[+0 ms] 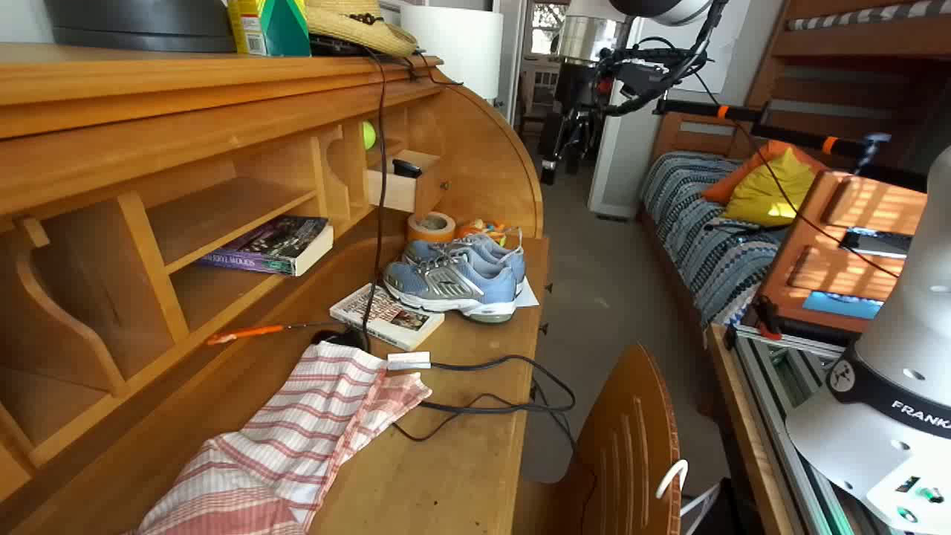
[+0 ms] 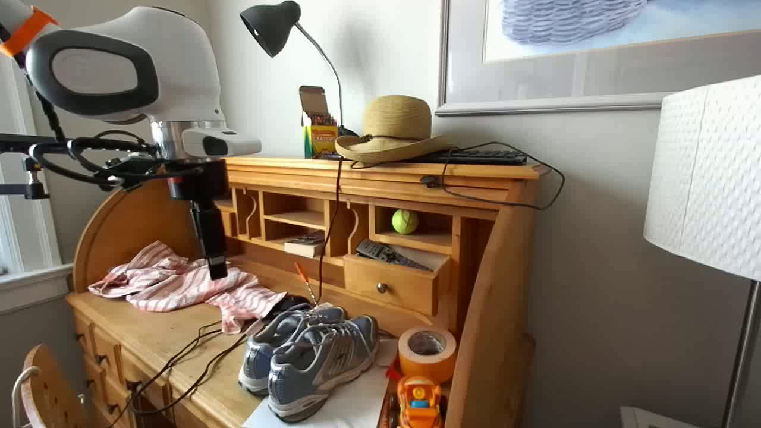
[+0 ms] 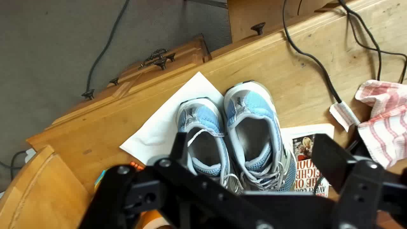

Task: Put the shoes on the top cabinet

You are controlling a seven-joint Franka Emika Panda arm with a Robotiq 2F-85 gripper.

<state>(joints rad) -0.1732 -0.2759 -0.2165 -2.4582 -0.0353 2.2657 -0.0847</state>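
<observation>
Presumably to straddle one of the shoes (image 2: 333, 359), which sit side by side on the desk (image 2: 142, 333), openings up, the gripper (image 3: 252, 151) hangs higher, fingers spread wide and holding nothing

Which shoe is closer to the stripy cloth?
In the wrist view, the right-hand shoe; the other shoe sits farther from the cloth, toward the tape roll.
</observation>
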